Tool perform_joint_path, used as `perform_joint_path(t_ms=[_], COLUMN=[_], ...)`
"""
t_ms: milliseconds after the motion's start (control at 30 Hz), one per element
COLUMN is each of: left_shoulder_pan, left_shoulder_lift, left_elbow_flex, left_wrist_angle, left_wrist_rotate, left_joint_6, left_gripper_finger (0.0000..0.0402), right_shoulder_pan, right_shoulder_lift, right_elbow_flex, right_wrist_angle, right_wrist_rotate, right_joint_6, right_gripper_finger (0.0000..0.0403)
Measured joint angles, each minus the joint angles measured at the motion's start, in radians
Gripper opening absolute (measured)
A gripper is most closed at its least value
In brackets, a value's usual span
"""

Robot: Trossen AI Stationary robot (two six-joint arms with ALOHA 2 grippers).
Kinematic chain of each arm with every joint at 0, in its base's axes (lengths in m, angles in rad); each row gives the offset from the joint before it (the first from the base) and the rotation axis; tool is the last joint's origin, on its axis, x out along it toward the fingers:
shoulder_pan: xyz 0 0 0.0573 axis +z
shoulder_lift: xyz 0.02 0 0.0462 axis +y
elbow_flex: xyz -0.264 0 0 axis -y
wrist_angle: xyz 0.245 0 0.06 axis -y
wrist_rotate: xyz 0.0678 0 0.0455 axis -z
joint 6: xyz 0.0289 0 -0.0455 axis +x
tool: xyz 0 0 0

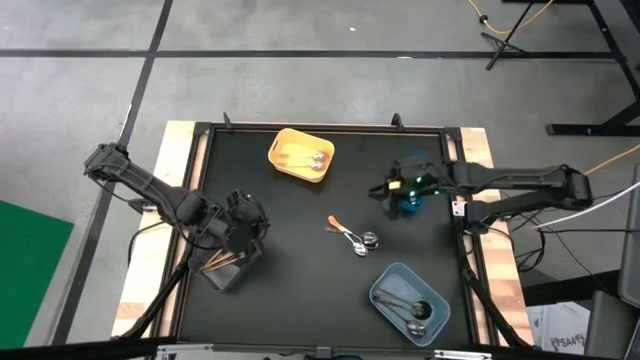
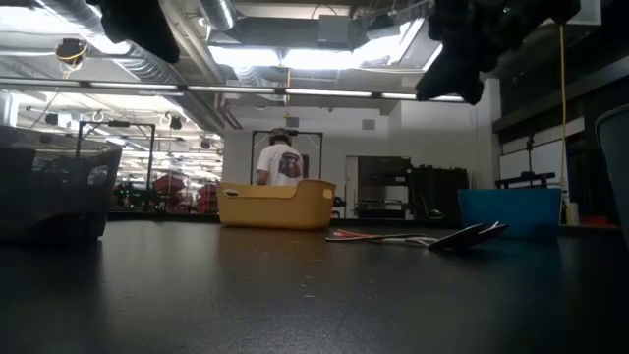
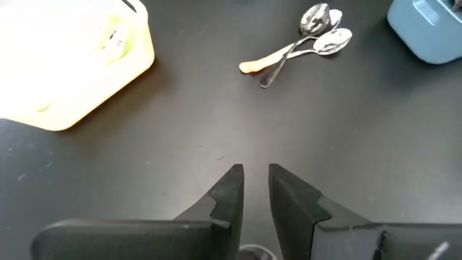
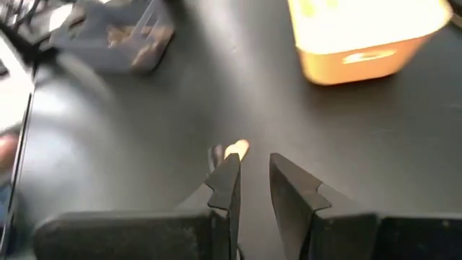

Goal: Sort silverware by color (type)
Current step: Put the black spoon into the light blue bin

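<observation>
Loose silverware (image 1: 352, 237) lies flat on the black mat at the table's middle: one orange-handled spoon (image 3: 253, 66) and two silver spoons (image 3: 321, 32), crossing each other. They also show in the low view as silverware (image 2: 432, 236). My left gripper (image 1: 245, 222) hovers over the clear bin (image 1: 222, 268) on the left; its fingers (image 3: 231, 189) are nearly together with nothing between them. My right gripper (image 1: 400, 190) hovers by the blue bin (image 1: 410, 204), also nearly closed and empty (image 4: 255, 162). An orange handle tip (image 4: 237, 149) shows just beyond its fingers.
A yellow bin (image 1: 285, 140) at the far middle holds spoons (image 1: 312, 158). A grey-blue bin (image 1: 385, 285) at the near right holds dark-looking utensils. The clear bin holds brownish utensils. A person (image 2: 283, 162) stands in the room beyond the table. Bare mat lies between the bins.
</observation>
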Motion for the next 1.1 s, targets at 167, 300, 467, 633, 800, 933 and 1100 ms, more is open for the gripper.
perform_joint_path(t_ms=[167, 300, 467, 633, 800, 933, 1100], left_shoulder_pan=[0.016, 0.018, 0.018, 0.018, 0.018, 0.018, 0.018], left_shoulder_lift=[0.000, 0.000, 0.000, 0.000, 0.000, 0.000, 0.000], left_elbow_flex=[0.000, 0.000, 0.000, 0.000, 0.000, 0.000, 0.000], left_wrist_angle=[0.000, 0.000, 0.000, 0.000, 0.000, 0.000, 0.000], left_wrist_rotate=[0.000, 0.000, 0.000, 0.001, 0.001, 0.001, 0.001], left_joint_6=[0.000, 0.000, 0.000, 0.000, 0.000, 0.000, 0.000], left_gripper_finger=[0.0060, 0.0060, 0.0060, 0.0060, 0.0060, 0.0060, 0.0060], right_shoulder_pan=[0.076, 0.118, 0.160, 0.183, 0.186, 0.184, 0.184], right_shoulder_lift=[0.092, 0.169, 0.259, 0.330, 0.388, 0.429, 0.477], right_elbow_flex=[0.000, 0.000, -0.001, -0.001, -0.001, -0.001, -0.001], right_wrist_angle=[0.040, 0.072, 0.094, 0.109, 0.116, 0.117, 0.118], right_wrist_rotate=[0.000, 0.000, 0.000, 0.002, 0.038, 0.037, 0.035], right_joint_6=[-0.019, -0.022, -0.052, -0.094, -0.142, -0.195, -0.223], right_gripper_finger=[0.0066, 0.0066, 0.0066, 0.0066, 0.0066, 0.0066, 0.0066])
